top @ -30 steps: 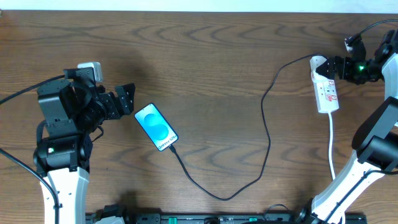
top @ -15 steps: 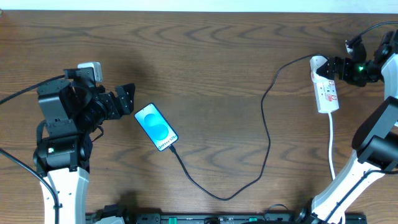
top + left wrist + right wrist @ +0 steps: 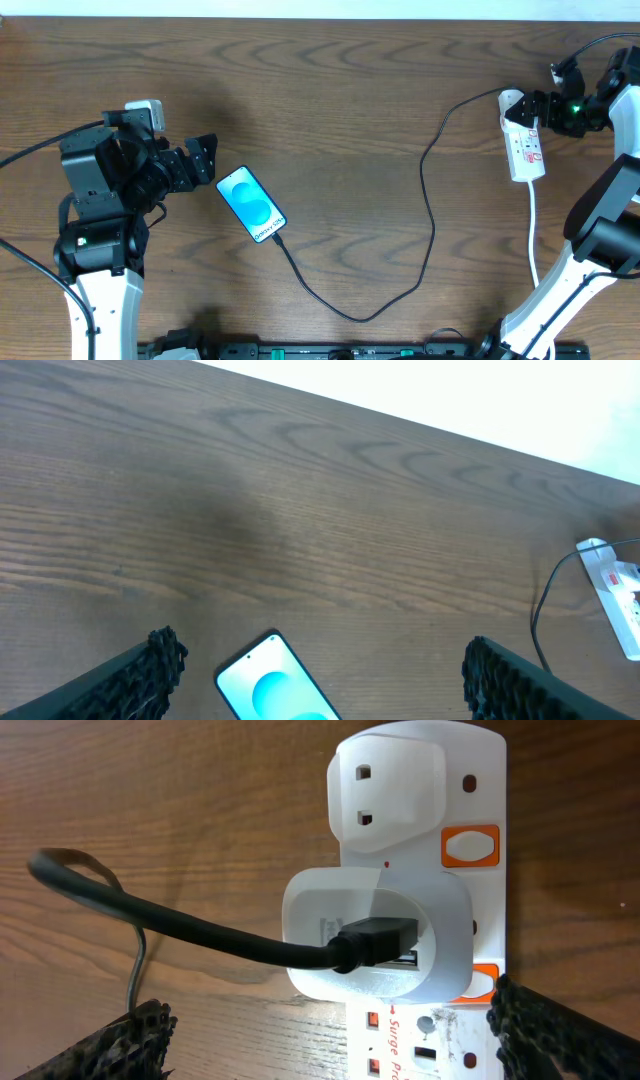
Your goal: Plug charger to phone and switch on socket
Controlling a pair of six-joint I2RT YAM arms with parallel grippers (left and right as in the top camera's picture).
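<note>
While hanging over the socket point(image 3: 524, 145) at the far right of the table point(image 3: 330, 90), gripped nothing: caught the right gripper point(image 3: 540, 108) with its fingers spread wide, clear of the strip as far as could be told. Found the left gripper point(image 3: 207, 160) equally wide and empty, just left of the phone point(image 3: 251, 204), lying screen-up and lit blue, left of centre.

Traced the charger point(image 3: 430, 200) from the socket's far end in a long loop toward the near edge and back up to the phone's near end, touching it there and apparently plugged in. Judged the plugging done and the switching-on in hand. Called next for one fingertip lowered onto an orange switch point(image 3: 470, 847), probably the other one, half hidden beside the white adapter point(image 3: 320, 920), without nudging the plug.

From overhead, gave the whole layout but reduced the switches to small red marks. From the right wrist, showed the black connector point(image 3: 375, 940) pushed into the adapter, an empty outlet point(image 3: 385, 780) beside it and two orange switches along one edge; showed no phone. From the left wrist, took in only the phone's far half between the fingers point(image 3: 160, 665), with the socket small at the far right; cut off the phone's charging end below the frame.
</note>
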